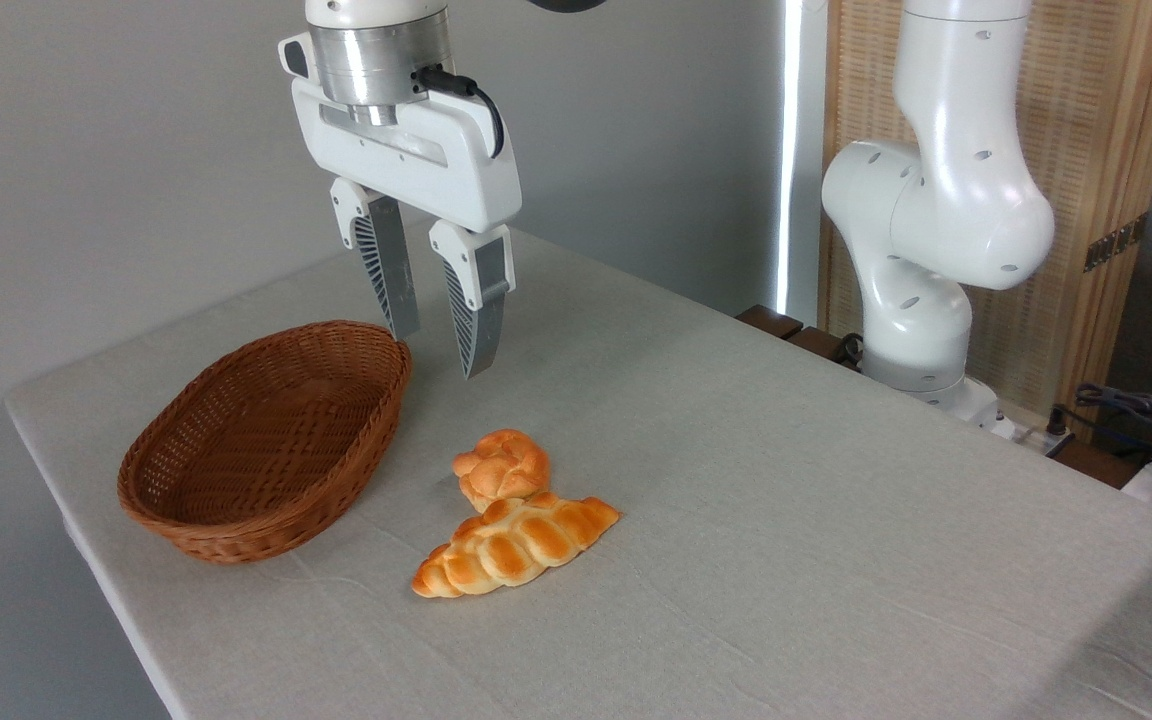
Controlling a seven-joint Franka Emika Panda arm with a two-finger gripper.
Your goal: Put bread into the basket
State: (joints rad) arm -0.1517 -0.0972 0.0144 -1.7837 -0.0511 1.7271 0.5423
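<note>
The bread (501, 467), a small round knotted bun with a golden-orange crust, lies on the table near the middle. It touches a longer braided loaf (514, 546) just in front of it. The oval brown wicker basket (266, 440) stands to the left with nothing in it. My gripper (438, 355) hangs open above the table, beside the basket's right end and up and behind the bun, with nothing between its fingers.
The table (786, 480) is covered with a pale grey cloth, and its left edge runs close to the basket. The arm's white base (921, 270) stands at the back right. Cables and dark gear (1146, 420) lie at the far right.
</note>
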